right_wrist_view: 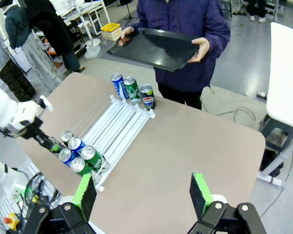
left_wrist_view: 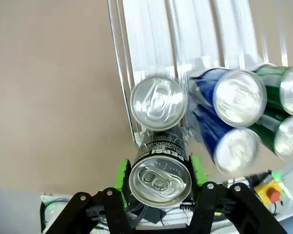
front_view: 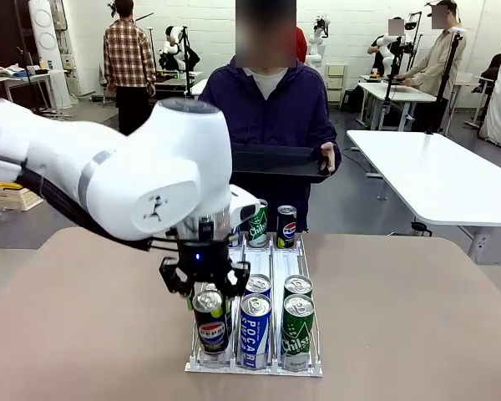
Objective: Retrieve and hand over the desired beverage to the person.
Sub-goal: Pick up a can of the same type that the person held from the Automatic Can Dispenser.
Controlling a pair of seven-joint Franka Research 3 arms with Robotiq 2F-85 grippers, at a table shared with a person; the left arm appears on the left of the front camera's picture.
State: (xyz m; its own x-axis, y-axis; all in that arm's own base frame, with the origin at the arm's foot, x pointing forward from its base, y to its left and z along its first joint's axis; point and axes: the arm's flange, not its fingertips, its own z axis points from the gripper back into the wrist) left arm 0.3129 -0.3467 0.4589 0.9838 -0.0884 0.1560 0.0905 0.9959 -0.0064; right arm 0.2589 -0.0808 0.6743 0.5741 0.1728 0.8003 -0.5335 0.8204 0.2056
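Note:
My left gripper (front_view: 207, 294) is shut on a black Pepsi can (front_view: 211, 326) at the near left corner of the white wire rack (front_view: 271, 261). In the left wrist view its green pads (left_wrist_view: 121, 174) press both sides of the Pepsi can (left_wrist_view: 160, 179), just in front of another can (left_wrist_view: 158, 102). The person (front_view: 271, 113) in a dark jacket stands at the far side and holds a black tray (front_view: 275, 163) in both hands. My right gripper (right_wrist_view: 143, 194) hangs open high above the table, with nothing between its fingers.
Blue Pocari cans (front_view: 255, 327) and green Chilsung cans (front_view: 297, 327) fill the rack's other near lanes. Three more cans (right_wrist_view: 133, 89) stand at its far end. The brown table (front_view: 409, 317) is bare to the right. White tables and other people are behind.

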